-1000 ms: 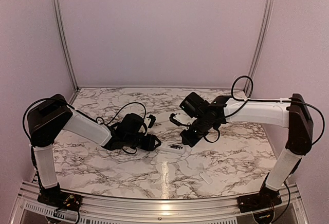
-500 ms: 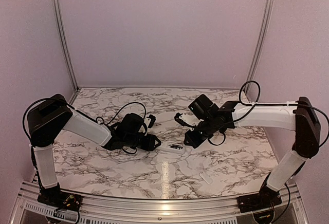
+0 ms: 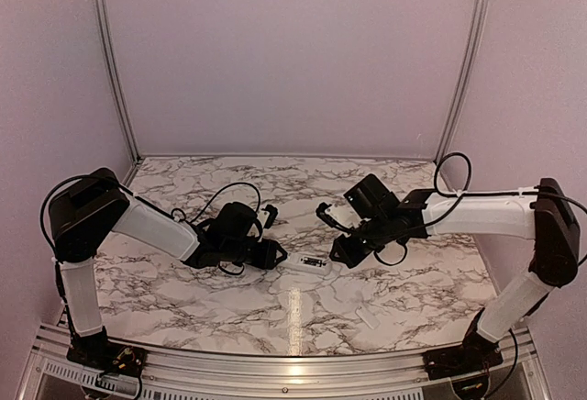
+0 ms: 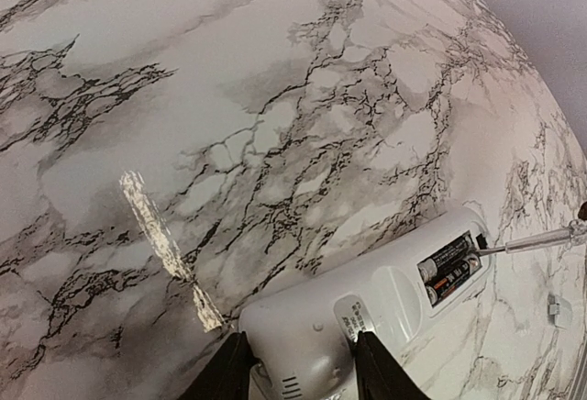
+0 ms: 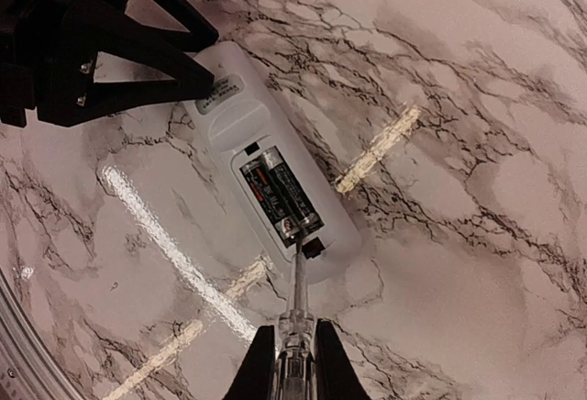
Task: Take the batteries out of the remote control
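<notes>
Two batteries (image 5: 282,194) sat loaded, thin stick (image 5: 297,276) tip at their end.
Left tool (image 4: 301,343) clamped remote control (image 5: 227,132); right tool (image 5: 293,352) pinched the stick. Shallow, slow levering looked safest.

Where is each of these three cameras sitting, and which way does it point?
Top: above and behind, looking down over the table; left arm and right arm show.
Left wrist: looks along the left gripper clamping the remote control.
Right wrist: looks down past the right gripper and its stick.
Shared: both wrist views show the batteries.
</notes>
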Controlling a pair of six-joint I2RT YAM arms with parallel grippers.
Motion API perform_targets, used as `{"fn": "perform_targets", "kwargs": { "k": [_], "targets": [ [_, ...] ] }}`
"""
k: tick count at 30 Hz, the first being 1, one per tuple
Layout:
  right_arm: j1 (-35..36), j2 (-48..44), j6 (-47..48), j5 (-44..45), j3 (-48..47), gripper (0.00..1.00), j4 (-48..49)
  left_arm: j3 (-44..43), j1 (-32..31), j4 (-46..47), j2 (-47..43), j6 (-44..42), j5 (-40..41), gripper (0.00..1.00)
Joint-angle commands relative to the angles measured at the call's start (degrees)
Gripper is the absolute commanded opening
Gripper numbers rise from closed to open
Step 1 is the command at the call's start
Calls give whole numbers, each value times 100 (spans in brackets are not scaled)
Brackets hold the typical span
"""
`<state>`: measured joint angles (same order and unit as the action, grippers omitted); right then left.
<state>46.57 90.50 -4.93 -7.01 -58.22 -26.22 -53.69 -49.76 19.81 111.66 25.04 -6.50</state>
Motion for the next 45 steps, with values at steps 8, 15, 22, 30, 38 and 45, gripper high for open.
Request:
{"fn": "perform_targets", "kwargs": {
  "k": [8,15,22,30,38,45],
  "targets": [
    [-34,-305,-211,-844,560,0,518,-124,-141,-258,136,-32,-414,41],
    [-60,-301,-261,-933,734,0,727,-133,-137,-259,141,-33,-424,40],
    [-60,-373,-319,-927,884,0,911,-146,-139,-258,163,-34,-430,40],
    [-60,-507,-458,-1036,1207,0,1323,-150,-142,-250,172,-42,-439,40],
    [-56,-662,-610,-1100,1488,0,1684,-150,-135,-250,188,-38,-438,40],
    [-60,-803,-720,-1152,1732,0,1955,-151,-138,-259,181,-43,-448,40]
  ]
}}
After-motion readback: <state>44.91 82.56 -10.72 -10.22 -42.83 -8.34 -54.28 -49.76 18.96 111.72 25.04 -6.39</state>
